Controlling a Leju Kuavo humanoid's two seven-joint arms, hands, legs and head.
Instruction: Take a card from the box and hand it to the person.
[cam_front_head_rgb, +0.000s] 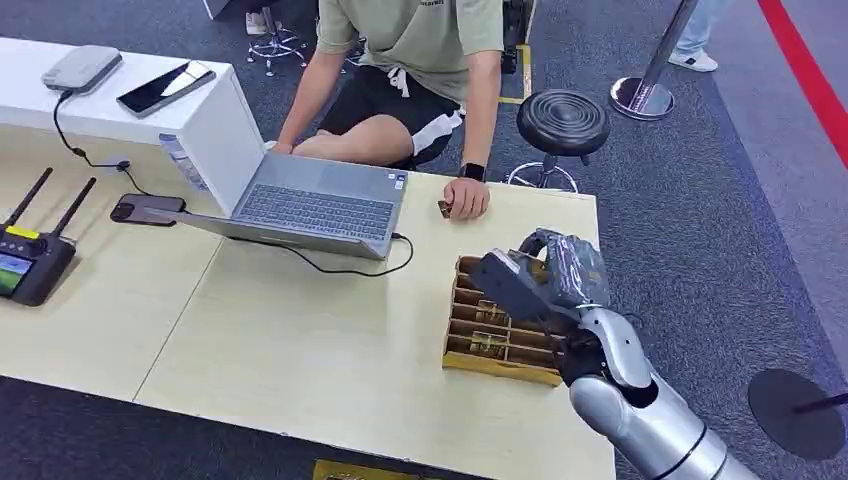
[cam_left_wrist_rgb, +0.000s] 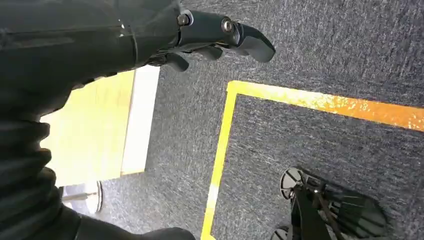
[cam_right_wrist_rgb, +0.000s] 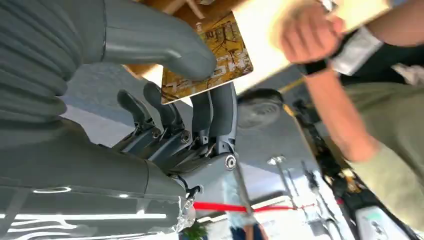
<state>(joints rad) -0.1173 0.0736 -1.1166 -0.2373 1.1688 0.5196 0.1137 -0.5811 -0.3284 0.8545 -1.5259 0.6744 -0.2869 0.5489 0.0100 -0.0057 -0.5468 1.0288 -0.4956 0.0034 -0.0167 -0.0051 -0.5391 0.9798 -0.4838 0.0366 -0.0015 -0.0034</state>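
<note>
Already the right hand has a card pinched between thumb and fingers, the golden printed face showing in the wrist view. In the head view that hand hovers in the lower right of the frame, over the far end of the wooden box on the table. The person's hand rests on the table edge just up and left of it, near, so the handover likely means reaching that way. The left hand hangs over the floor, fingers loosely curled, holding nothing.
</note>
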